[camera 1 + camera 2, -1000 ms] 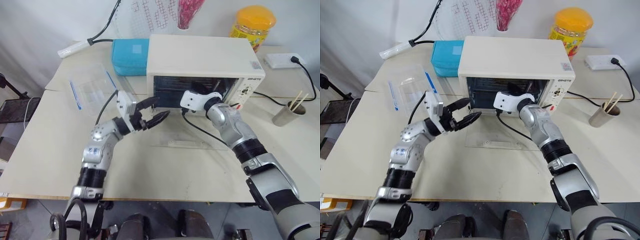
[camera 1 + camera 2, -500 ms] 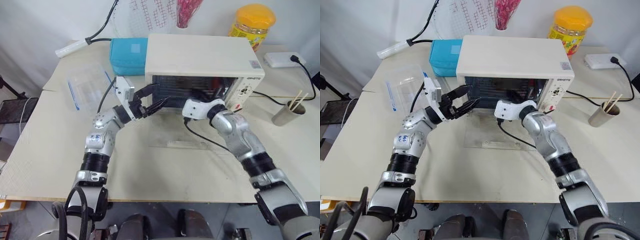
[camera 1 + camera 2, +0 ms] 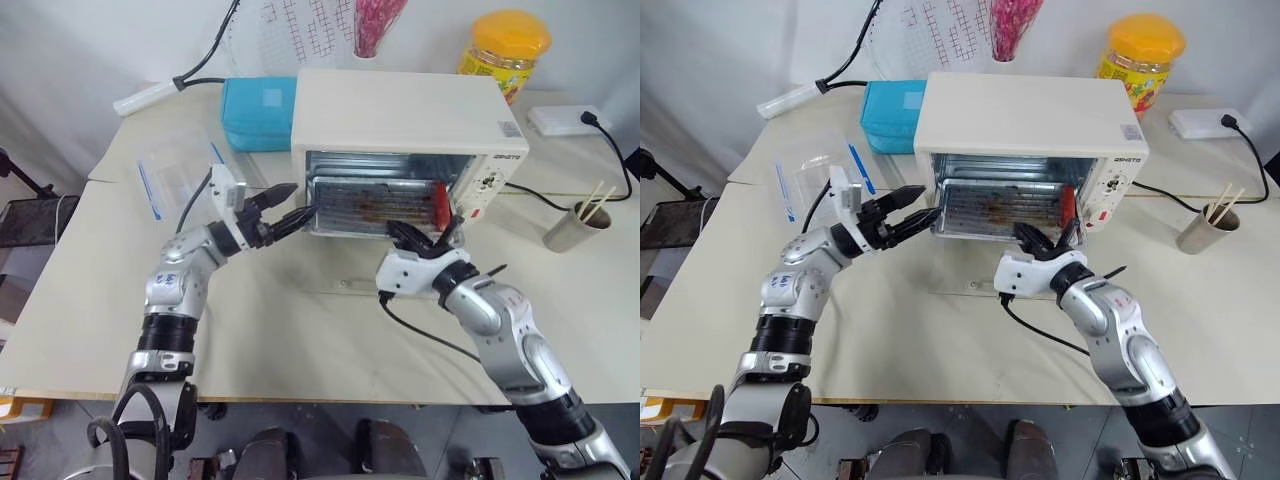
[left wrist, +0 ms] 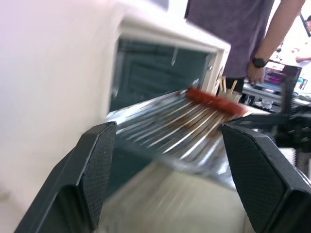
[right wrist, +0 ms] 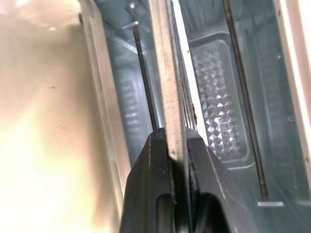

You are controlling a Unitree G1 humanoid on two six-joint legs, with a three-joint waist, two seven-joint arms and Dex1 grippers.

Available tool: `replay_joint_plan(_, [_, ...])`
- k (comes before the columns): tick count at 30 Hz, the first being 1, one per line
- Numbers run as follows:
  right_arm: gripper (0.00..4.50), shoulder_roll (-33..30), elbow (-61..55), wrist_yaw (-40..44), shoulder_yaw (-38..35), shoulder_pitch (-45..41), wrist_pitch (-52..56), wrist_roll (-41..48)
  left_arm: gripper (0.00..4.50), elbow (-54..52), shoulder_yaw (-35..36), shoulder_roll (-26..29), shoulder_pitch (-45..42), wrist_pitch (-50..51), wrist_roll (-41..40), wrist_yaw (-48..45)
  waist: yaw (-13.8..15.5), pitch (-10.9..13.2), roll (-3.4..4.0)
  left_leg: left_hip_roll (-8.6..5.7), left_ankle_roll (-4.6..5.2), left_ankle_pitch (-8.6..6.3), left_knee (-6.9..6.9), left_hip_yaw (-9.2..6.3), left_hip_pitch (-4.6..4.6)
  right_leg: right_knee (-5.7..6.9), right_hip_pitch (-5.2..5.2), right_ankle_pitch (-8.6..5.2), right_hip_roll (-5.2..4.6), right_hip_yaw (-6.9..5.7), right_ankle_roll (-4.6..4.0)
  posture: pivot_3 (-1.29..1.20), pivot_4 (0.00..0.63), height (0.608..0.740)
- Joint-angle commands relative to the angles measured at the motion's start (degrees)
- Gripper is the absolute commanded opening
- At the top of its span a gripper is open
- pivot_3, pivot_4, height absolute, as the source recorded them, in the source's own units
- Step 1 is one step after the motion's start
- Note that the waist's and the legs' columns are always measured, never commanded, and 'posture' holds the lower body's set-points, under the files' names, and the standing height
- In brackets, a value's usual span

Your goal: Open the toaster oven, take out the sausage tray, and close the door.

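Observation:
The cream-white toaster oven (image 3: 405, 110) stands at the back of the table. Its glass door (image 3: 340, 270) lies folded down flat on the tabletop. The silvery sausage tray (image 3: 365, 205) sticks partway out of the opening, with a red sausage (image 3: 440, 203) at its right end. My right gripper (image 3: 418, 238) is shut on the tray's front edge; the right wrist view shows both fingers (image 5: 158, 160) pinching the thin metal rim (image 5: 167, 87). My left gripper (image 3: 300, 200) hovers open just beside the tray's left corner, holding nothing, and its wrist view looks along the tray (image 4: 180, 128) at the sausage (image 4: 214, 100).
A blue case (image 3: 258, 112) and a clear container with blue clips (image 3: 180, 175) sit left of the oven. At the right are a yellow-lidded jar (image 3: 508, 45), a power strip (image 3: 565, 120) and a metal cup of sticks (image 3: 572, 230). A person (image 4: 233, 29) stands beyond the table.
My right gripper has drawn back out of the oven toward me, and the tray has slid partway out with it. My left gripper has shifted a little to the left, still open.

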Motion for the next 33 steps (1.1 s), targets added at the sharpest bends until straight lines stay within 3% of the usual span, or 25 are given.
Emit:
replay_joint_plan(1, [0.05,-1.21,-7.03,0.55,-1.86,4.96,-0.86,-0.7,3.66,-7.91,0.42,1.93,3.82,7.31,-3.15,0.63,0.18,0.01,-0.01,-0.02,0.0,0.0,-0.01,-0.03,0.0,0.01,0.0,0.0,-0.01,0.01,0.0,0.0,0.15,0.74])
replay_joint_plan(6, [0.05,-3.56,-9.23,0.95,-2.13,11.15,-3.47,-1.16,3.66,-17.57,1.79,3.57,7.28,29.26,-13.02,6.55,1.27,0.07,-0.11,-0.04,0.0,0.0,0.08,-0.09,-0.02,-0.02,0.06,0.0,-0.04,0.03,0.0,0.0,0.15,0.74])
replay_joint_plan(15, [0.05,-3.41,-7.83,-2.42,-2.35,8.07,-9.62,-1.89,3.66,-20.12,5.76,4.05,4.6,53.82,-23.49,17.17,1.3,0.08,-0.13,-0.01,-0.09,0.05,0.17,-0.2,0.03,0.07,0.14,-0.02,-0.02,0.04,-0.04,0.0,0.15,0.74])
replay_joint_plan(21, [0.05,-3.47,-5.61,-3.18,-2.69,5.95,-11.86,-1.97,3.66,-19.16,11.1,1.77,2.46,59.59,-27.85,22.3,1.37,0.08,-0.13,-0.03,-0.09,0.05,0.16,-0.23,0.02,0.05,0.15,-0.02,-0.02,0.05,-0.04,0.0,0.15,0.74])
replay_joint_plan(28, [0.05,-3.62,-3.88,-3.88,-4.16,5.41,-13.07,-1.65,3.66,-15.45,16.13,5.5,2.35,63.63,-29.66,23.24,1.27,0.08,-0.14,-0.05,-0.12,0.07,0.13,-0.24,0.03,0.04,0.14,-0.04,0.0,0.04,-0.06,0.0,0.15,0.74])
replay_joint_plan(33, [0.05,-3.12,-3.03,-4.34,-3.59,4.14,-14.08,-1.64,3.66,-14.16,17.05,4.93,1.07,66.79,-30.5,24.75,1.38,0.09,-0.14,-0.04,-0.13,0.08,0.12,-0.24,0.02,0.04,0.14,-0.04,0.02,0.05,-0.07,0.0,0.15,0.74])
